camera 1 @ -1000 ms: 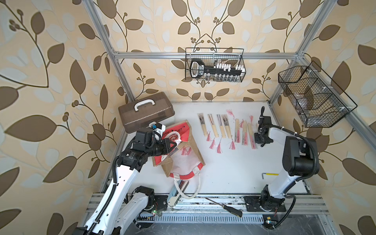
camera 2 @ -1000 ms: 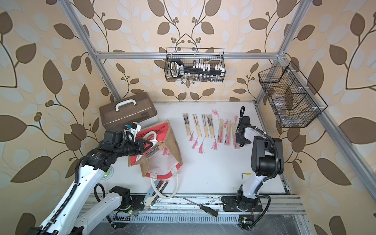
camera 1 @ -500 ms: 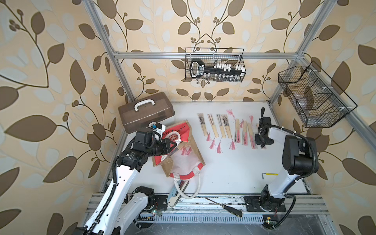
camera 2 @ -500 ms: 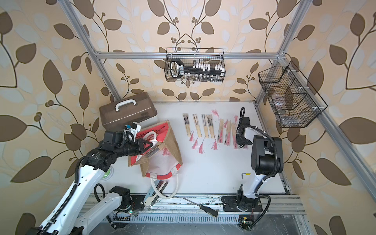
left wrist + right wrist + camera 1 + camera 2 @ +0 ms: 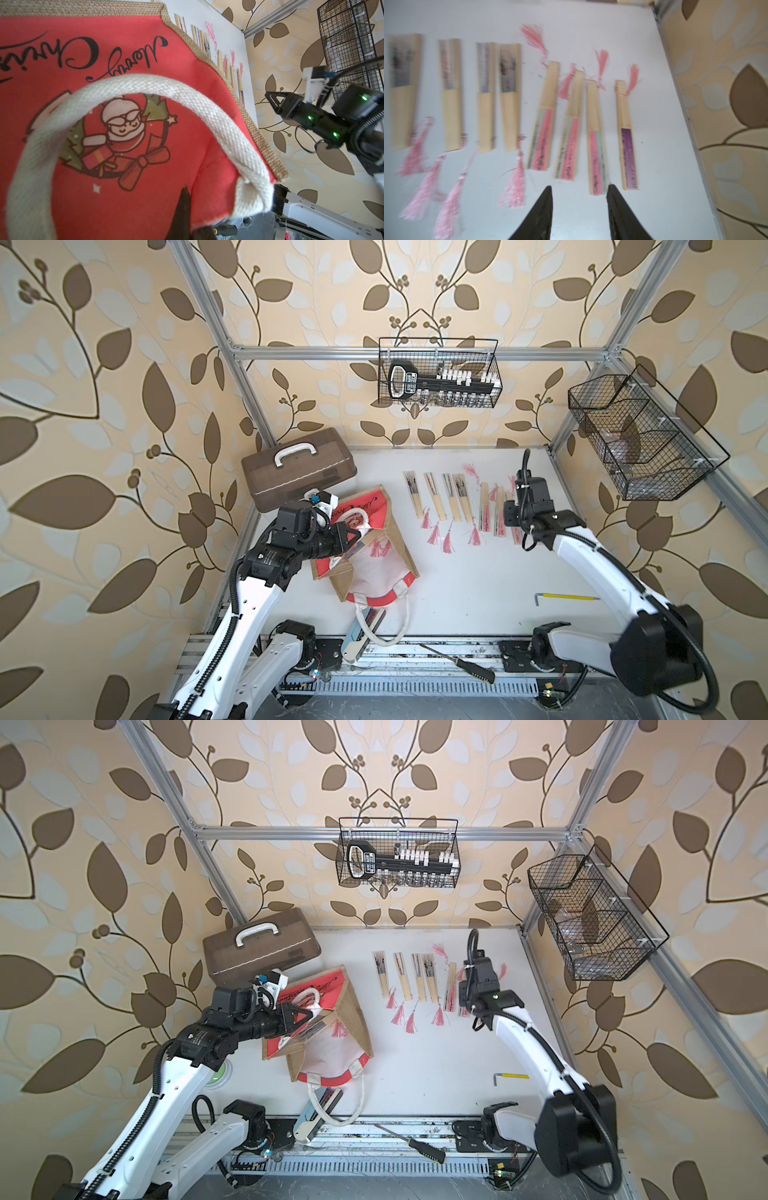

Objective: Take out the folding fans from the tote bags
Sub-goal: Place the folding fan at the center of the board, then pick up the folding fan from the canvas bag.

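both top views: jute bag [image 5: 400,539], red-and-white panels, pale lining, lay open on the table's [image 5: 478,585] left side, pink tassels [image 5: 380,548] showing inside; closed fans [image 5: 455,499] rowed at back, some under the right arm [image 5: 582,547]. left wrist: left gripper [image 5: 185,205] clamped on bag's red panel, mostly cut off. right wrist: right gripper [image 5: 579,188] half open, empty; fans blurred.

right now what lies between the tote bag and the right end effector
most of the row of folding fans on the table, seen in both top views
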Controlling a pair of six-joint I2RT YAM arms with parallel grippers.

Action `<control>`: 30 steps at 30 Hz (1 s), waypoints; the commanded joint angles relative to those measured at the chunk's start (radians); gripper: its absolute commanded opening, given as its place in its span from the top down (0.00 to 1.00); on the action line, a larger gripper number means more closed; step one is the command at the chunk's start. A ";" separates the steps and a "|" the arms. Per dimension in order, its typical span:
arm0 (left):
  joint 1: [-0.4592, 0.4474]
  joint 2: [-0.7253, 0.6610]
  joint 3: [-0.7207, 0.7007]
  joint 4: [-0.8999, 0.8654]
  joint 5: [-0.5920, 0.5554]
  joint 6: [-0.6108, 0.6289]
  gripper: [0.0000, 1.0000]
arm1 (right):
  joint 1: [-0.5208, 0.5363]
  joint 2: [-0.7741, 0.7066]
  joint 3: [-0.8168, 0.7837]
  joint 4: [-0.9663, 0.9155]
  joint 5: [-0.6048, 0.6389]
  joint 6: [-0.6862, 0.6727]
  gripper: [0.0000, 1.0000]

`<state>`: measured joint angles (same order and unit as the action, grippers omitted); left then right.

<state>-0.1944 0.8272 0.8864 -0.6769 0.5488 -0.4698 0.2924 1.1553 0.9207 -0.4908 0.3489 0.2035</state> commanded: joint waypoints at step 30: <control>0.013 -0.018 0.014 0.029 -0.004 0.050 1.00 | 1.186 -0.031 -0.163 0.691 0.224 0.007 0.59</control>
<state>-0.1944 0.8215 0.8814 -0.6521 0.5419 -0.4454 1.4815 1.1015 0.7757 0.0799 0.5873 0.2497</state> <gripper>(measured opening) 0.046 0.408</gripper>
